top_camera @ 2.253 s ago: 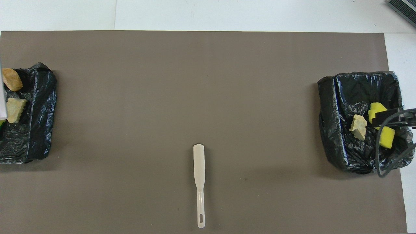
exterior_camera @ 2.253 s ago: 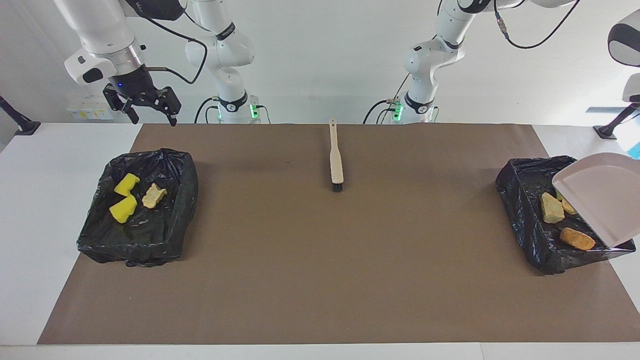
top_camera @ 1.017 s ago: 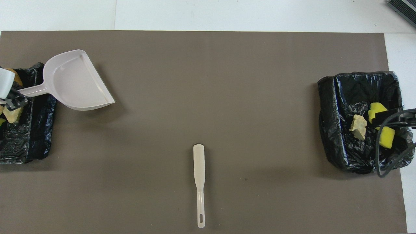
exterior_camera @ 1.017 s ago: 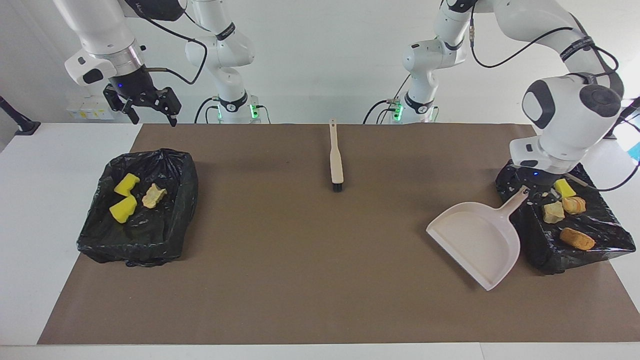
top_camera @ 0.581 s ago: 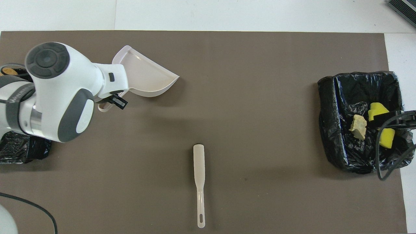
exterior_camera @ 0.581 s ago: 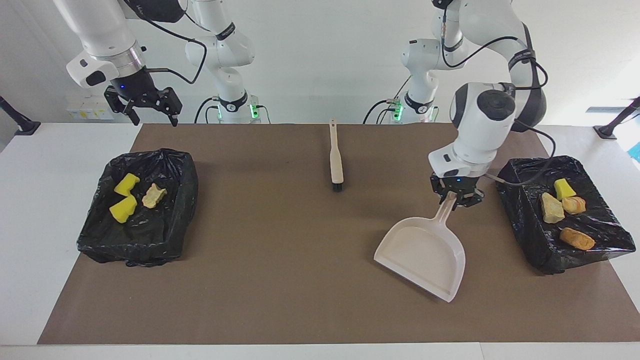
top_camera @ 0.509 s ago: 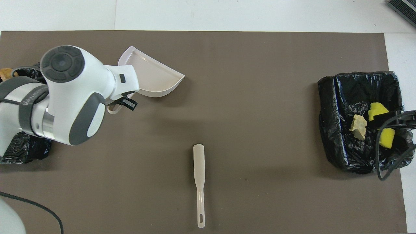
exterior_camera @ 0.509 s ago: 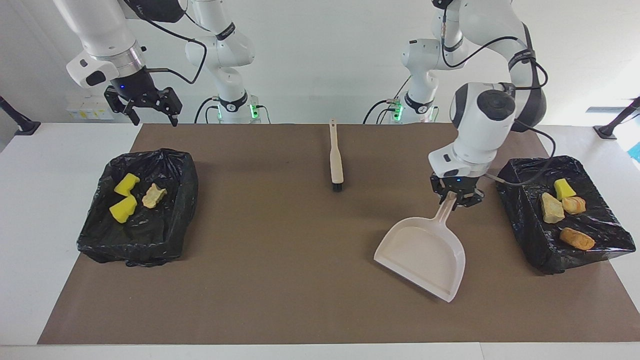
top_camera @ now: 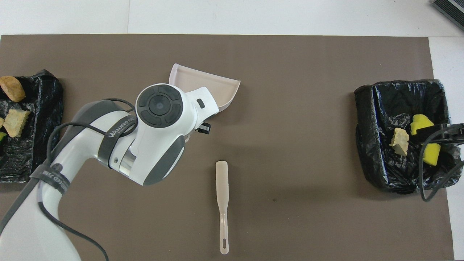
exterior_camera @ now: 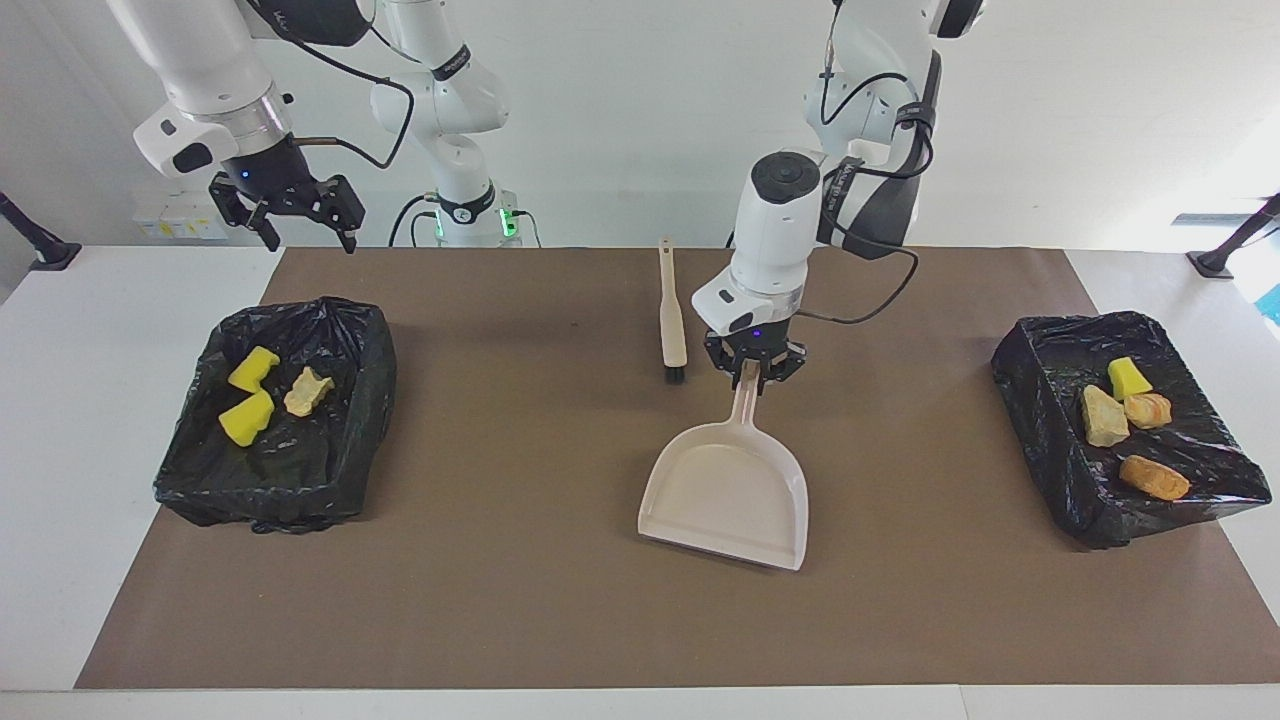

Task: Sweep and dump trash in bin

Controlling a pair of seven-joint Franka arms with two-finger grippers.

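Observation:
My left gripper [exterior_camera: 752, 374] is shut on the handle of the beige dustpan [exterior_camera: 725, 490], which sits low at the middle of the mat, its lip pointing away from the robots. Whether the pan touches the mat I cannot tell. In the overhead view the arm covers the handle and part of the pan [top_camera: 212, 84]. The trash lies in two black-lined bins. Two yellow wedges [exterior_camera: 246, 418] and a pale piece [exterior_camera: 307, 391] are in one bin [exterior_camera: 372, 400]. A yellow wedge [exterior_camera: 1128, 378] and orange-brown lumps [exterior_camera: 1154, 477] are in the other bin [exterior_camera: 1045, 440]. My right gripper [exterior_camera: 306, 235] hangs open and waits.
A beige brush [exterior_camera: 672, 320] with black bristles lies on the brown mat beside the left gripper, its handle toward the robots; the overhead view shows the brush [top_camera: 222, 203] too. The bins stand at the two ends of the mat.
The left arm has carried the dustpan from beside the bin at its own end to the middle of the mat, turning its handle toward the robots. The right arm has not moved.

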